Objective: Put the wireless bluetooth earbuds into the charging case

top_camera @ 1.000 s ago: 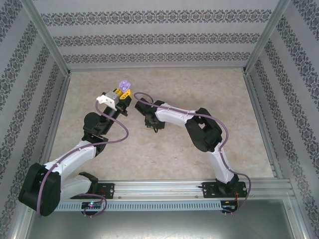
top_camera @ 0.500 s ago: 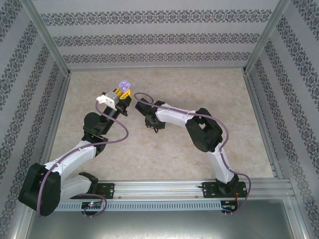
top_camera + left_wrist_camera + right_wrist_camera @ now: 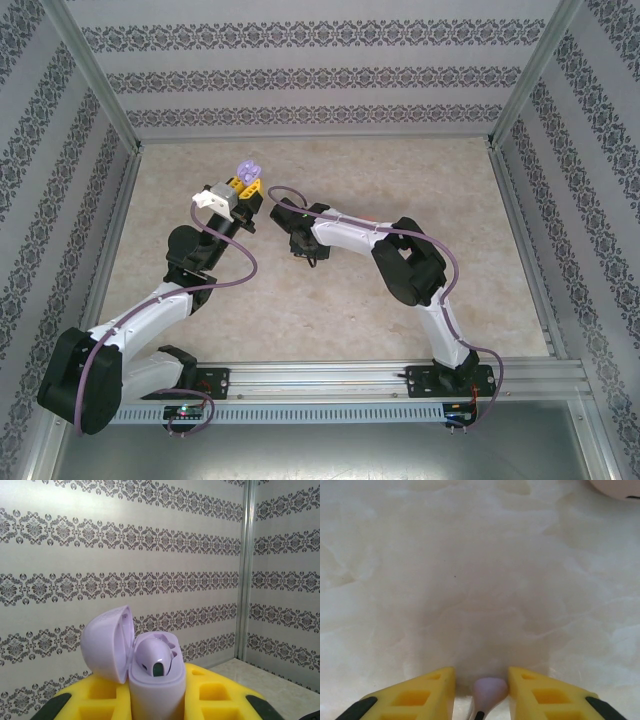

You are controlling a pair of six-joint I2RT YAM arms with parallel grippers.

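**Case raised, earbud between the fingers**

Clamps the purple charging case (image 3: pixel 156 690) upright in the left gripper (image 3: pixel 248 187), jaws pressed against its sides, lid swung open. Brackets a purple earbud (image 3: pixel 490 689) low at the table (image 3: pixel 430 180), right of the case and nearer the bases, with the right gripper (image 3: pixel 481 677). Cannot tell whether those slightly parted fingers (image 3: pixel 420 696) pinch it.
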